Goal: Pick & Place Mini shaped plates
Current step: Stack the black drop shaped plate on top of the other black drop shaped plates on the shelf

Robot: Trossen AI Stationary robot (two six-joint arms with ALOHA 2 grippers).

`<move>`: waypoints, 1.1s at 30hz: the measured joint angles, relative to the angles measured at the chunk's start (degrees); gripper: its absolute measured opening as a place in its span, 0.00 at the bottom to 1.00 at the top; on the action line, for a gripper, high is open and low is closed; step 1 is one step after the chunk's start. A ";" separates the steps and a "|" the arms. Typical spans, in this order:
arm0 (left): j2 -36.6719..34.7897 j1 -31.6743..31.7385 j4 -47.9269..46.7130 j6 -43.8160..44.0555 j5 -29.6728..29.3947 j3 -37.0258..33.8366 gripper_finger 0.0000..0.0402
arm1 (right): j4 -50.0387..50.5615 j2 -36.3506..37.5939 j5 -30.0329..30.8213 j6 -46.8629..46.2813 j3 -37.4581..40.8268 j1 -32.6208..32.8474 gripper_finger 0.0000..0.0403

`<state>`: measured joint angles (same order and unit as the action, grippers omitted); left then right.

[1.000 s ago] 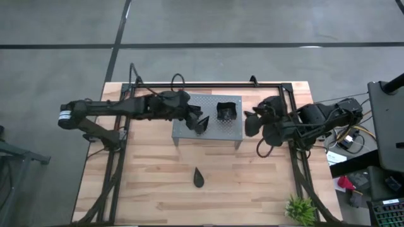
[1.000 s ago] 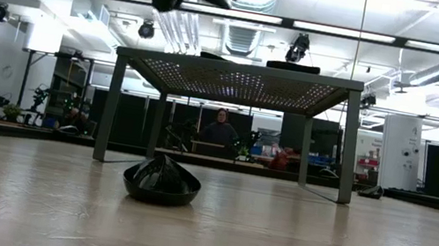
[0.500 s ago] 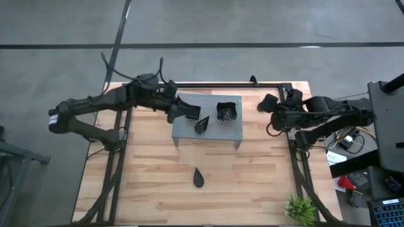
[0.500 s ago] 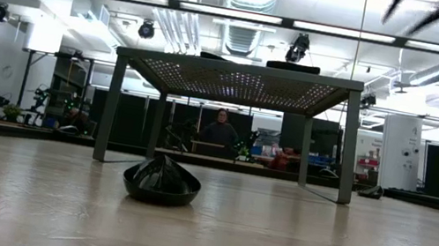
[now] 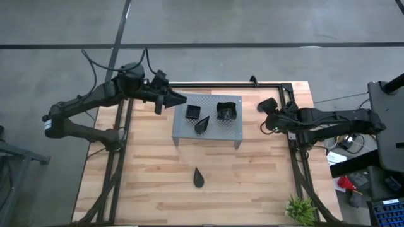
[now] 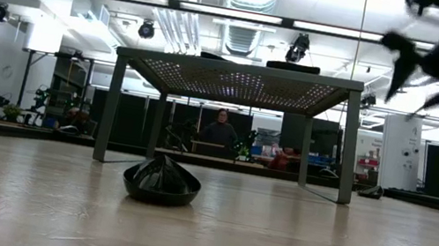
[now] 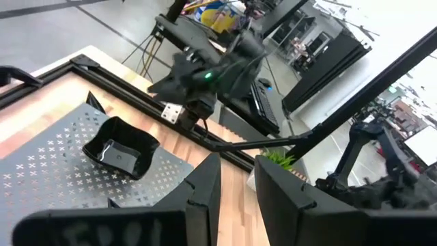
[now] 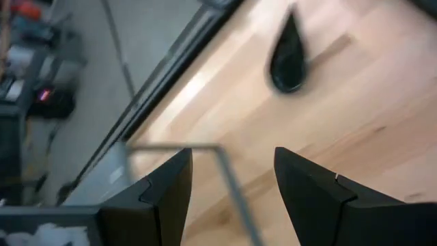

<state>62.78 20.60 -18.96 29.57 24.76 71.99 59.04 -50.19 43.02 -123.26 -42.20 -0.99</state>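
Plates: three black ones sit on the rack (image 5: 208,118), a teardrop plate (image 5: 199,178) lies on the worktop (image 5: 151,183) before it. Left pincer (image 5: 180,99) empty, narrowly parted, left of rack; right pincer (image 5: 265,113) released, right of rack. Risk: glossy teardrop could slip from a shallow pinch.

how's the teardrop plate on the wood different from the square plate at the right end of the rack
The teardrop plate tapers to a point; the square plate has four sides with raised rims. The teardrop plate lies on the bare wooden table, nearer the front edge, while the square plate sits up on the grey perforated rack. In the low view the teardrop plate shows whole, while the square plate shows only as a dark rim above the rack top. Both are small, glossy black, and free of either gripper.
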 joint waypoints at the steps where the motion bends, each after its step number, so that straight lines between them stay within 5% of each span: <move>1: -0.12 0.08 0.02 0.07 0.07 0.00 0.21 | -0.46 -0.03 0.01 -1.47 1.69 -0.91 0.50; 7: -0.67 0.07 0.02 0.32 0.28 0.00 0.21 | -6.24 0.19 0.14 -5.76 10.18 -5.93 0.50; 16: -0.50 0.19 0.02 0.39 0.28 0.00 0.21 | -31.42 1.07 0.31 -6.46 23.75 -15.17 0.50; 28: -0.41 0.56 0.04 0.55 0.26 0.00 0.21 | -40.85 0.84 -0.02 -4.63 30.57 -23.83 0.50; 33: -0.41 0.61 0.07 0.58 0.15 0.00 0.21 | -44.27 -0.21 0.25 5.26 30.33 -28.14 0.50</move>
<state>62.37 21.21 -18.90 30.15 24.91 71.99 14.77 -50.40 43.27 -118.01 -11.87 -29.12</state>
